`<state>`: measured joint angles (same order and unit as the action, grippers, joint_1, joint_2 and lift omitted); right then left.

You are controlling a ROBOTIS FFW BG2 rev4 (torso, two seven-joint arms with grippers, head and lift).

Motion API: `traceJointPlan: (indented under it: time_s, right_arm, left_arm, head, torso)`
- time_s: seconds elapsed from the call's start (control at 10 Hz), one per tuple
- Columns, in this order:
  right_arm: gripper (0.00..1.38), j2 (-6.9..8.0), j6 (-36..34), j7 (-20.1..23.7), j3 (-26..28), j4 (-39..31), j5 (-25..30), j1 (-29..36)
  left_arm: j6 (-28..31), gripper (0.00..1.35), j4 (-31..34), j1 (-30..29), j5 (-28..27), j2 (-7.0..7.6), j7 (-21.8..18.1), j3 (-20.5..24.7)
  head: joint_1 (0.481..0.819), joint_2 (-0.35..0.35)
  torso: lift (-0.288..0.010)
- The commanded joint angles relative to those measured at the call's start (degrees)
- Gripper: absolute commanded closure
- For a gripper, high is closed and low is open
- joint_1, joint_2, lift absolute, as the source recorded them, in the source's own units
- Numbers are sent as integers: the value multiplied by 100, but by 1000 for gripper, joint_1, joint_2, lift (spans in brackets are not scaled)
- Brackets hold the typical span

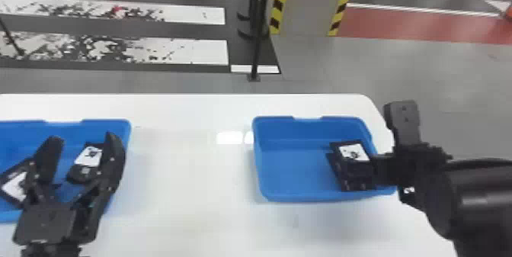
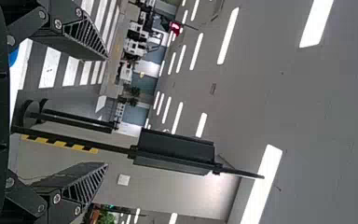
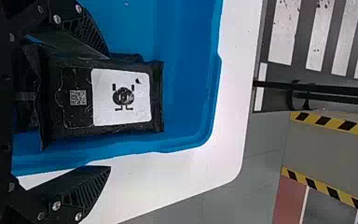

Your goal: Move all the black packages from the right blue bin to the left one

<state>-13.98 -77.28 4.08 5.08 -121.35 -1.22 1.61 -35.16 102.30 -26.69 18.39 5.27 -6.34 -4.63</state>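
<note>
A: How's it laid out?

B: White table [image 1: 183, 176] across the lower head view; left blue bin [image 1: 106, 122] at the left edge, right blue bin [image 1: 291, 168] right of centre.

A: Grippers?

B: Left gripper [image 1: 84, 137], lower left, parked with fingers spread. Right gripper [image 3: 108, 112] is spread too, empty—one finger beside the black package [image 3: 79, 112], the other beyond the bin's rim.

A: Close now?

B: I wouldn't—it might pinch the wall. Shift inward, bring both fingers inside, then squeeze evenly. The package sits at that bin's right side, apparently atop another; take only the upper, clear of its white label [image 3: 142, 100].
</note>
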Motion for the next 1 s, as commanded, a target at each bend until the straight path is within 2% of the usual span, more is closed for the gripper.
traceJointPlan:
  time_s: [0.0,0.7,0.9]
  right_arm:
    - [200,-8,-62,5,-17,147,-15,-63]
    - [202,0,-245,-65,-326,231,-129,-77]
    - [275,9,-470,-144,-360,372,-152,-232]
  left_arm:
    - [0,259,0,-17,12,0,1,6]
    - [-42,259,0,-17,24,0,-7,-17]
    - [-28,259,0,-17,47,0,-7,6]
  head:
    - [695,-155]
    - [695,-124]
    - [695,-128]
  torso:
    - [-154]
    - [-154]
    - [-154]
